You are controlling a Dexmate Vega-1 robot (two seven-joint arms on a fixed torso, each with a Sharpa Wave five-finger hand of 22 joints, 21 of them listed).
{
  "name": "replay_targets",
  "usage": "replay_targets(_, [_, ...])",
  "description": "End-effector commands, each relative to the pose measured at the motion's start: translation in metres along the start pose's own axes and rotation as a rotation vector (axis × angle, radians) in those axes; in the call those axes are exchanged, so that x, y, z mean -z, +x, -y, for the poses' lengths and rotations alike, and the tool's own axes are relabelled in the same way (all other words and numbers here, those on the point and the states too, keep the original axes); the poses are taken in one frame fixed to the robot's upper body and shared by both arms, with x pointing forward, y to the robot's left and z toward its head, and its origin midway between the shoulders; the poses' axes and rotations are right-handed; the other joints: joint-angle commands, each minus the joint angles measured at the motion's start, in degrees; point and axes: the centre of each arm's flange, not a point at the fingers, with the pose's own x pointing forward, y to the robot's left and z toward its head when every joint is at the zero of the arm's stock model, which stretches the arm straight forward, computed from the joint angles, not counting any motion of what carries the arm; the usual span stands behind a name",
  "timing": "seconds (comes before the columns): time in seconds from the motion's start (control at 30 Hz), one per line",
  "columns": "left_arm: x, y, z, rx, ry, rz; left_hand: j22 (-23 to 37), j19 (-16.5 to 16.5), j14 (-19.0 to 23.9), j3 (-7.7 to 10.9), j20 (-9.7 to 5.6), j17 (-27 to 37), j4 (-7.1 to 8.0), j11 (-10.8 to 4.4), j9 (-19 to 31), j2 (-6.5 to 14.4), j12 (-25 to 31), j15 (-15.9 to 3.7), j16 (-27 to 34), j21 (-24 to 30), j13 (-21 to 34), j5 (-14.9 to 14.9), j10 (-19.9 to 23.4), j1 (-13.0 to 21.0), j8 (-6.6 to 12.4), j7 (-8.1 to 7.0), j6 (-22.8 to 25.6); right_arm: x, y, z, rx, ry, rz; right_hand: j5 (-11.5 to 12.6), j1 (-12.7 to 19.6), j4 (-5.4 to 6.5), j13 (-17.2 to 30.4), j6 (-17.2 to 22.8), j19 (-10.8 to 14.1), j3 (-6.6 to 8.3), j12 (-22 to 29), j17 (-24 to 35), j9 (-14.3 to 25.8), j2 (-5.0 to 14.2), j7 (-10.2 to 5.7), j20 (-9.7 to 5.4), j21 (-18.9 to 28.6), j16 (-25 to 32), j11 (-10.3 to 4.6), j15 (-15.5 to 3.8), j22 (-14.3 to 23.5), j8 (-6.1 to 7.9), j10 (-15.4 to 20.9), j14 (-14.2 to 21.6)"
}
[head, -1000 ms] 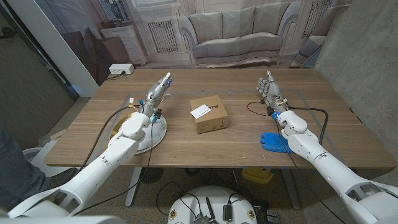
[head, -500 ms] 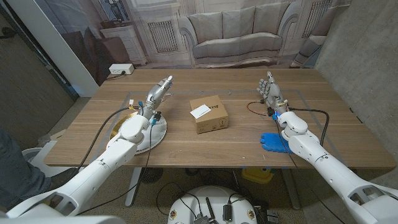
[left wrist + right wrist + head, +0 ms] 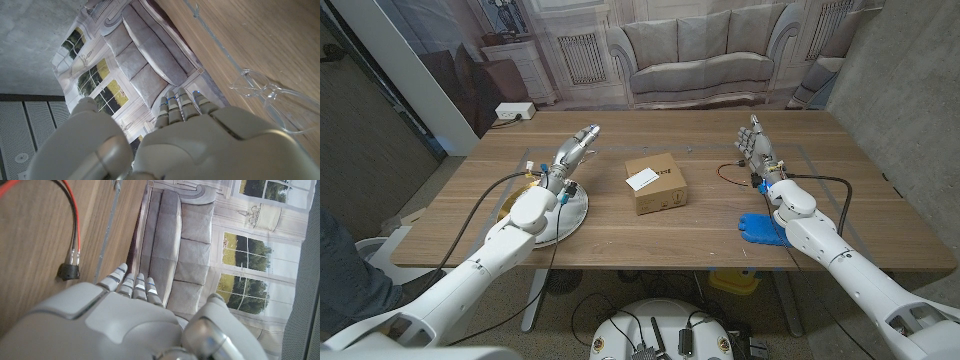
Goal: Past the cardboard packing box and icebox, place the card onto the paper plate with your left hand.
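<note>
A white card (image 3: 642,180) lies on top of the small cardboard box (image 3: 655,183) at the table's middle. The white paper plate (image 3: 572,211) sits near the left front edge, partly under my left forearm. My left hand (image 3: 572,150) hovers beyond the plate and left of the box, fingers stretched out and holding nothing; its palm (image 3: 200,140) shows in the left wrist view. My right hand (image 3: 755,148) stands upright at the right, fingers straight and empty, and its palm (image 3: 115,320) shows in the right wrist view. A blue object (image 3: 761,228) lies beside my right forearm.
A red and black wire (image 3: 728,172) with a small black part (image 3: 68,271) lies by my right hand. Clear glasses (image 3: 265,102) lie on the wood near my left hand. A sofa backdrop (image 3: 695,50) stands behind the table.
My left hand has drifted slightly to the right, toward the box. The right hand, the box and the card have not moved.
</note>
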Motion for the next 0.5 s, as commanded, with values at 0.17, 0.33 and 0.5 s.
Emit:
replay_targets(0.17, [-0.005, -0.021, -0.004, -0.055, 0.106, 0.021, 0.1, 0.9, 1.3, 0.13, -2.66, 0.1, -0.71, -0.12, 0.1, 0.1, 0.6, -0.32, 0.4, 0.6, 0.2, -0.2, 1.1, 1.1, 0.29, -0.08, 1.0, -0.005, 0.0, -0.003, 0.001, -0.01, -0.003, -0.1, 0.2, -0.16, 0.3, 0.6, 0.8, 0.12, 0.3, 0.1, 0.1, 0.27, 0.07, 0.05, 0.5, 0.4, 0.13, 0.24, 0.2, 0.2, 0.4, 0.6])
replay_targets(0.33, [-0.004, -0.025, -0.002, -0.072, 0.113, 0.035, 0.1, 1.5, 2.2, 0.18, -2.55, 0.1, -1.06, -0.26, 0.2, 0.1, 0.7, -0.47, 0.4, 0.8, 0.3, -0.1, 2.0, 1.7, 0.43, -0.32, 1.9, -0.009, -0.001, -0.004, 0.004, -0.015, 0.0, -0.1, 0.3, -0.22, 0.3, 0.8, 1.0, 0.11, 0.4, 0.1, 0.2, 0.35, 0.07, 0.05, 0.5, 0.4, 0.14, 0.2, 0.2, 0.23, 0.6, 0.8])
replay_targets(0.5, [-0.001, -0.03, 0.002, -0.1, 0.119, 0.049, 0.1, 2.0, 2.9, 0.2, -2.57, 0.1, -1.28, -0.53, 0.2, 0.1, 0.8, -0.56, 0.5, 0.9, 0.3, -0.1, 2.8, 2.2, 0.61, -0.42, 2.9, -0.016, -0.001, -0.01, 0.013, -0.029, 0.003, -0.1, 0.4, -0.26, 0.3, 0.9, 1.1, 0.1, 0.4, 0.1, 0.2, 0.39, 0.0, 0.04, 0.5, 0.4, 0.06, 0.19, 0.2, 0.25, 0.6, 0.9])
